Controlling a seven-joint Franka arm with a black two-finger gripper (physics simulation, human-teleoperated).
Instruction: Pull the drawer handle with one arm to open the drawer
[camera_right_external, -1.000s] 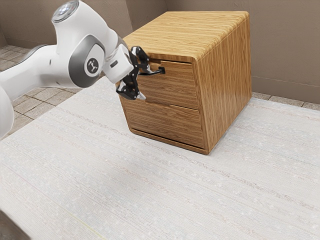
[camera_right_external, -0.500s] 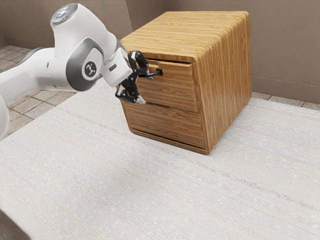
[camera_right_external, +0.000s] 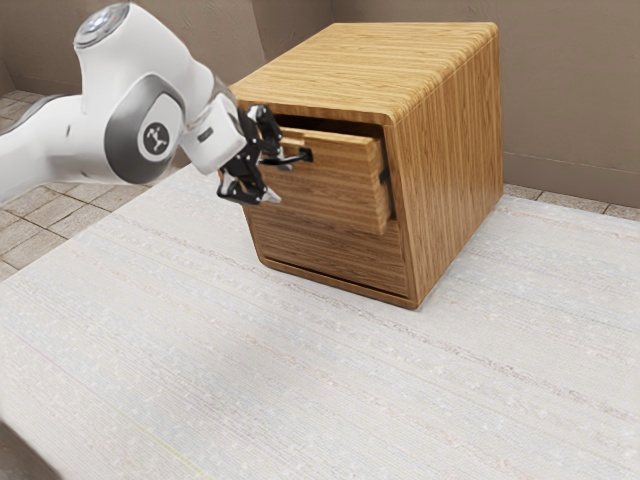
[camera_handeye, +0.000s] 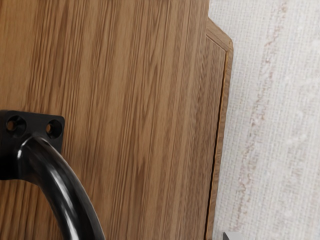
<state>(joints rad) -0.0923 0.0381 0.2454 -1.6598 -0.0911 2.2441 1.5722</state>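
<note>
The hand (camera_right_external: 266, 158), fingers open, hooks the black drawer handle (camera_right_external: 298, 155), whose bar lies level across the top drawer (camera_right_external: 340, 190); the drawer juts partly from the cabinet (camera_right_external: 445, 150) toward eight o'clock; bare desk (camera_right_external: 300, 380) spreads open that way.

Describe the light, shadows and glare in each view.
Exterior view: soft, even light; a dark shadow fills the gap in the cabinet above the pulled-out drawer, and a thin one lines the cabinet's base. Wrist view: a pale streak of glare runs along the black handle; the wood around it is evenly lit.
</note>
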